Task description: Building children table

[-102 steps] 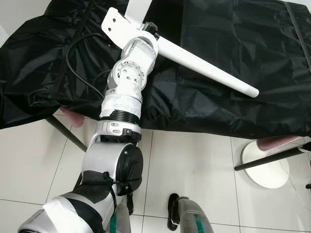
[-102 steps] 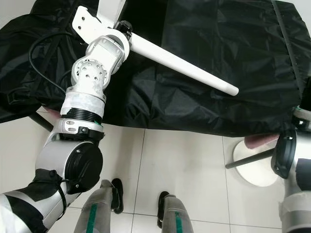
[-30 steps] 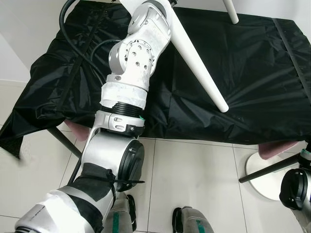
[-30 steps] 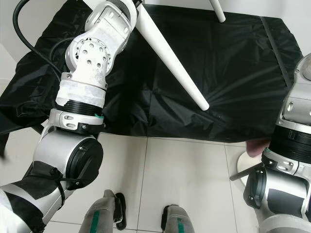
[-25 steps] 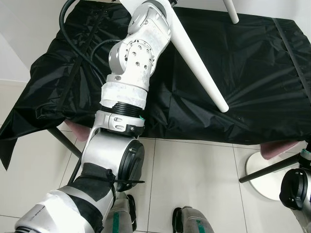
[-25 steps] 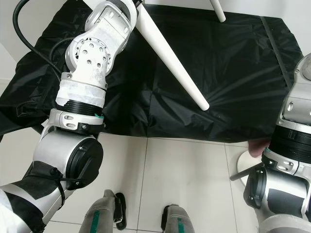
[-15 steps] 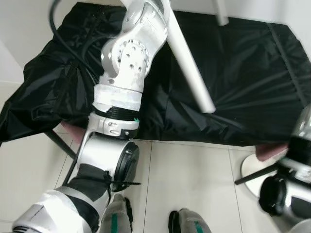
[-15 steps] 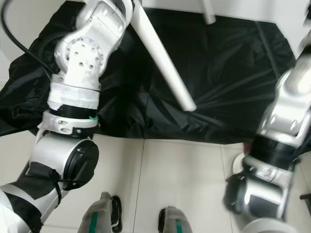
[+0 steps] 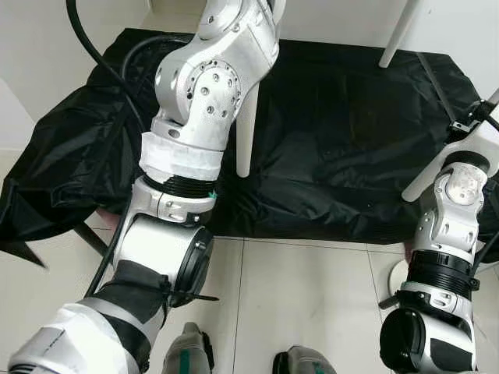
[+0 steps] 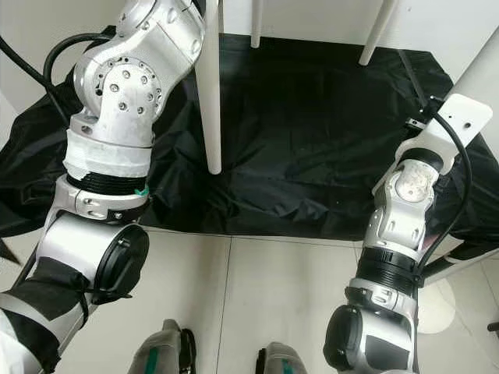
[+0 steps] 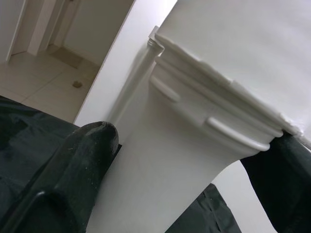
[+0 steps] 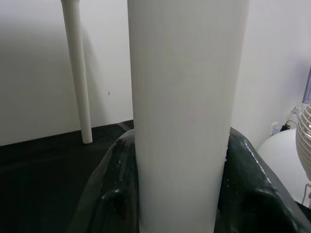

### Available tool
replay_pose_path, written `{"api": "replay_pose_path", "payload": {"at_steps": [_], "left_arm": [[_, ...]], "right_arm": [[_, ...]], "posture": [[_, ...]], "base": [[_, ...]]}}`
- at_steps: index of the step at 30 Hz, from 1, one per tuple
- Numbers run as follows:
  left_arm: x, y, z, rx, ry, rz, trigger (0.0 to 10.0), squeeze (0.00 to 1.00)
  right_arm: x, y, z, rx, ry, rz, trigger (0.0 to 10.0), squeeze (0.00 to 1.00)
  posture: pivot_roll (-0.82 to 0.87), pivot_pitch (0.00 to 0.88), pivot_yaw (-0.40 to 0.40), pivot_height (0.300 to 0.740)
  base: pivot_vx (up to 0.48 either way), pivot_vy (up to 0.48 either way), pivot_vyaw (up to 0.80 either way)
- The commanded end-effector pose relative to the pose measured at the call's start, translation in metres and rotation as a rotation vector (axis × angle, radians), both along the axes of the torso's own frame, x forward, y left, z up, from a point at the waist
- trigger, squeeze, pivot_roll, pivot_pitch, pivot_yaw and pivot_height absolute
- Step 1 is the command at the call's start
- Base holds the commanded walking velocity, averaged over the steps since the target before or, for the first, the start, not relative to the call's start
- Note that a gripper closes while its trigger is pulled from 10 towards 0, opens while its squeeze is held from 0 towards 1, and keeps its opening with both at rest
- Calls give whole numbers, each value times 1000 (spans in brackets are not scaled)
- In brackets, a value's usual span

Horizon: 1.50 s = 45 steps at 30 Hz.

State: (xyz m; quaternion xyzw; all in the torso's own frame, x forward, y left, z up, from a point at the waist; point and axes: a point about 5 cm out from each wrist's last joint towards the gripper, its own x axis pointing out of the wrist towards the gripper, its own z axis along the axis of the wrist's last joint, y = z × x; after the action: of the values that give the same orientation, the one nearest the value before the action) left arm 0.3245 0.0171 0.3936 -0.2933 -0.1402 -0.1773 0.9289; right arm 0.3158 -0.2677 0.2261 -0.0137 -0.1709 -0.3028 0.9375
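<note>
The white children's table stands legs-down over the black cloth. My left gripper is shut on one white leg, just below where it meets the tabletop. That leg hangs nearly upright, its foot close to the cloth. My right gripper is shut on another white leg, which runs up past my right wrist at the right edge. Two more legs stand at the back. The left arm rises on the left.
The black cloth covers a low stand and sags over its front edge. In front lies a pale tiled floor with my feet on it. A white round base sits on the floor at the right. A black cable loops beside the left arm.
The leg in my left gripper has swung from slanting to nearly upright. My right arm has come down into view holding a second leg. The camera has also shifted.
</note>
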Motion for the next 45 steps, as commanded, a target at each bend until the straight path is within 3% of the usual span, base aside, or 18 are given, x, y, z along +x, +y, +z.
{"api": "replay_pose_path", "payload": {"at_steps": [1, 2, 3, 4, 7, 8, 45], "left_arm": [[-25, -28, 13, 86, -262, -365, 10000, 98], [-25, -27, 13, 86, -262, -363, 10000, 894], [-25, -27, 13, 86, -262, -363, 10000, 894], [-25, -27, 13, 84, -264, -364, 10000, 1000], [-26, -28, 13, 101, -263, -372, 10000, 1000], [-26, -29, 12, 119, -258, -380, 10000, 1000], [-26, -29, 12, 119, -258, -380, 10000, 1000]], "right_arm": [[12, 19, -24, 51, 100, 118, 10000, 0], [12, 19, -25, 53, 99, 120, 10000, 0], [12, 19, -25, 53, 99, 120, 10000, 0], [13, 20, -25, 53, 100, 121, 10000, 0], [13, 20, -25, 54, 102, 125, 10000, 0], [13, 21, -25, 53, 103, 125, 10000, 0], [13, 21, -25, 53, 103, 125, 10000, 0]], "posture": [[38, 0, 0, 740], [38, 0, 0, 740], [38, 0, 0, 740], [38, 0, 0, 740], [37, 0, 0, 740], [37, 150, 53, 740], [37, 150, 53, 740]], "base": [[0, 0, 0], [0, 0, 0], [0, 0, 0], [0, 0, 0], [0, 0, 0], [0, 0, 0], [0, 0, 0]]}}
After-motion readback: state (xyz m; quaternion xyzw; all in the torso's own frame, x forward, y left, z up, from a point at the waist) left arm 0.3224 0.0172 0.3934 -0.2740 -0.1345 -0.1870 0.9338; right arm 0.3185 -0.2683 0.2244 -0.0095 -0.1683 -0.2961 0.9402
